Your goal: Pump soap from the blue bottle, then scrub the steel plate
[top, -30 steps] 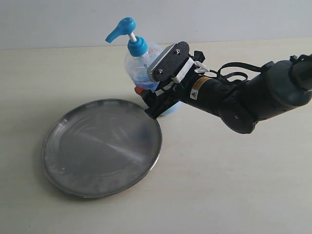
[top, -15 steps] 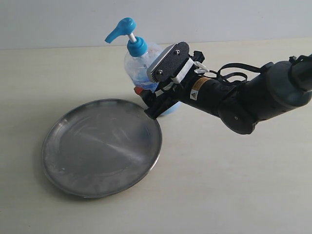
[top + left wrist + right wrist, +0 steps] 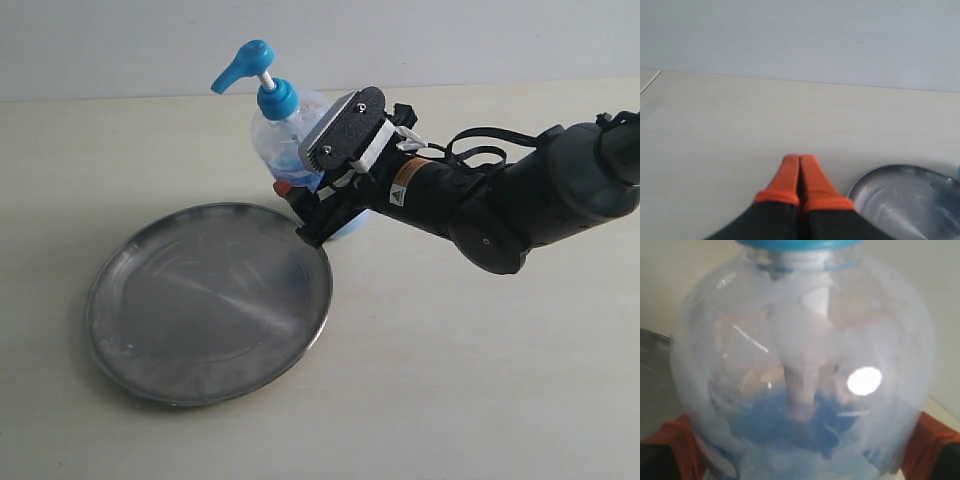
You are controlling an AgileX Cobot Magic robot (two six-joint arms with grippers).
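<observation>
The blue bottle (image 3: 285, 140) stands at the far edge of the steel plate (image 3: 205, 300), its blue pump head pointing left. My right gripper (image 3: 308, 205) reaches in from the right, and its jaws are closed round the bottle's lower body. In the right wrist view the bottle (image 3: 800, 365) fills the span between the orange fingers (image 3: 675, 440). Soap shows only as pale blue liquid inside the bottle (image 3: 790, 430). My left gripper (image 3: 799, 161) is shut and holds nothing, hovering over bare table beside the plate's rim (image 3: 865, 180).
The cream table (image 3: 480, 380) spreads on all sides, with a pale wall behind it. The right arm's dark body (image 3: 520, 200) and its cable lie low over the table to the right of the bottle.
The bottle's top and pump head have shifted slightly left, leaning a little in the right gripper's hold. The plate has not moved.
</observation>
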